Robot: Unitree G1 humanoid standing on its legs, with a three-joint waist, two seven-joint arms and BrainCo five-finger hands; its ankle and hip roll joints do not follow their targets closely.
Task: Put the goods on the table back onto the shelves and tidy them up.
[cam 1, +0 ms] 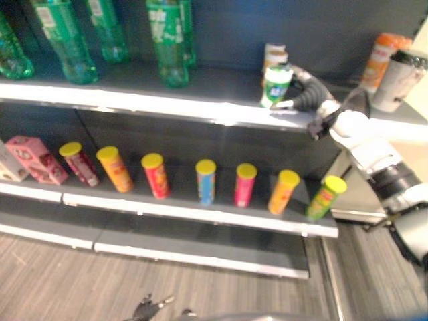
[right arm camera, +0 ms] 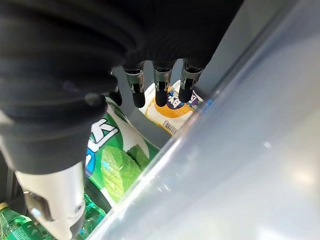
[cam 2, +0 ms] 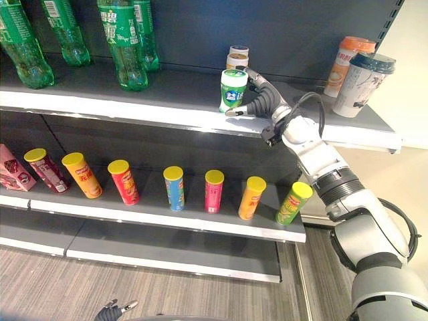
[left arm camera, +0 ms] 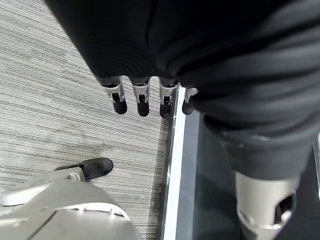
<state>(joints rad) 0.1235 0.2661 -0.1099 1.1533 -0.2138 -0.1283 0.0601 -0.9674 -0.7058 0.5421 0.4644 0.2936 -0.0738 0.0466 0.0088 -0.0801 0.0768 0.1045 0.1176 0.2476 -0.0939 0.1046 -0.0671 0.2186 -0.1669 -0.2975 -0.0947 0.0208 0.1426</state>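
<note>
right hand (cam 2: pixel 262 101): on the upper shelf (cam 2: pixel 180 107), fingers and thumb spread open beside the green-and-white can (cam 2: pixel 233 89) | can: upright near the shelf's front edge, before two similar cans (cam 2: pixel 237 57) | left hand (left arm camera: pixel 150 97): low by the floor, fingers relaxed, holding nothing | progress: placement nearly done, straightening probably left

I see a green and white can (cam 2: pixel 233 89), green bottles (cam 2: pixel 122 44), yellow-lidded tubes (cam 2: pixel 174 188) in red, orange, blue, pink, and a dark grey shelf (cam 2: pixel 180 87).
</note>
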